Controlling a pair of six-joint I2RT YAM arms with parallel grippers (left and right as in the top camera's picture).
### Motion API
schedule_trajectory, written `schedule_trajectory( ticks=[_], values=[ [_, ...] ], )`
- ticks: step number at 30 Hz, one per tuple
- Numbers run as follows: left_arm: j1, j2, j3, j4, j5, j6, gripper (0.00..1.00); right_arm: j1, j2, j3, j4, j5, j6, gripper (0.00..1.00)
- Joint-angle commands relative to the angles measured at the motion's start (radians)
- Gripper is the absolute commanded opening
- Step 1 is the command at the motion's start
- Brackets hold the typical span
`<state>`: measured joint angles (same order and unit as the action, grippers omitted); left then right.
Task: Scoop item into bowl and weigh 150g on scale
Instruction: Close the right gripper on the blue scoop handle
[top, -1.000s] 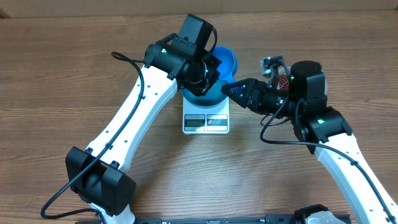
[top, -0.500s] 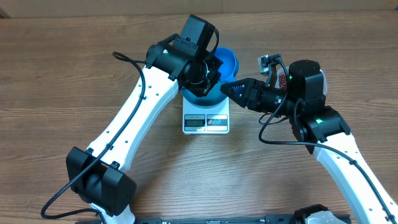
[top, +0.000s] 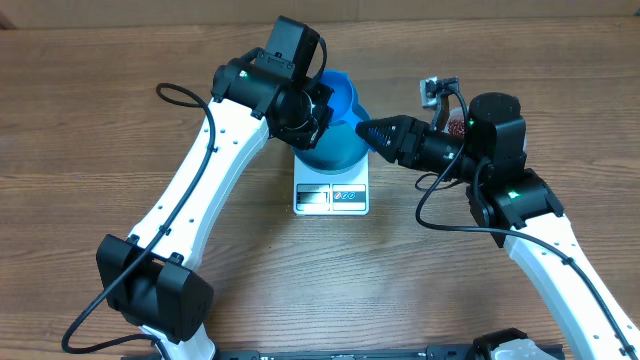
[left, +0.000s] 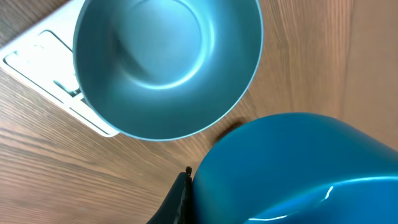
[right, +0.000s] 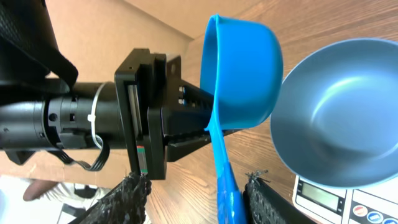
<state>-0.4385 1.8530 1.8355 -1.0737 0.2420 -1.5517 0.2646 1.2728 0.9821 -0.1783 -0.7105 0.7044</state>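
At the middle of a brown wood-grain table (top: 100, 100), a small flat white square kitchen scale (top: 332, 195) carries a round, deep, bright blue plastic bowl (top: 335, 150), which is empty inside. Just above the bowl's far rim, a small blue plastic scoop with a long handle (top: 338, 92) hangs in the air. The left gripper (top: 318, 105) is fully closed and grips the scoop at its cup. The right gripper (top: 368, 129) reaches in from the right, its jaws about half apart. In the right wrist view, the scoop's handle runs between them, close to one finger, with a clear gap to the other. Dark red-brown beans (top: 457, 127) show as a small patch behind the right arm, well apart from the bowl; their container is mostly hidden.
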Motion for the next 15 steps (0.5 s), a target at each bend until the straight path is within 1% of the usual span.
schedule_trajectory(
  ticks=[1, 4, 9, 10, 13, 15],
  values=[
    [-0.003, -0.017, 0.021, 0.013, -0.012, -0.122, 0.05, 0.004, -0.005, 0.019, 0.021, 0.047, 0.059, 0.52],
    [-0.003, -0.017, 0.021, 0.016, 0.014, -0.18, 0.04, 0.004, -0.005, 0.019, 0.044, 0.048, 0.081, 0.52],
    [-0.005, -0.017, 0.021, 0.026, 0.024, -0.208, 0.04, 0.004, -0.005, 0.019, 0.088, 0.063, 0.109, 0.52],
    [-0.005, -0.017, 0.021, 0.027, 0.024, -0.227, 0.04, 0.004, -0.005, 0.019, 0.095, 0.067, 0.117, 0.52],
    [-0.006, -0.017, 0.021, 0.029, 0.022, -0.342, 0.04, 0.004, -0.005, 0.019, 0.104, 0.088, 0.137, 0.52],
    [-0.008, -0.017, 0.021, 0.032, 0.022, -0.359, 0.04, 0.004, -0.004, 0.019, 0.102, 0.104, 0.137, 0.52]
  ],
)
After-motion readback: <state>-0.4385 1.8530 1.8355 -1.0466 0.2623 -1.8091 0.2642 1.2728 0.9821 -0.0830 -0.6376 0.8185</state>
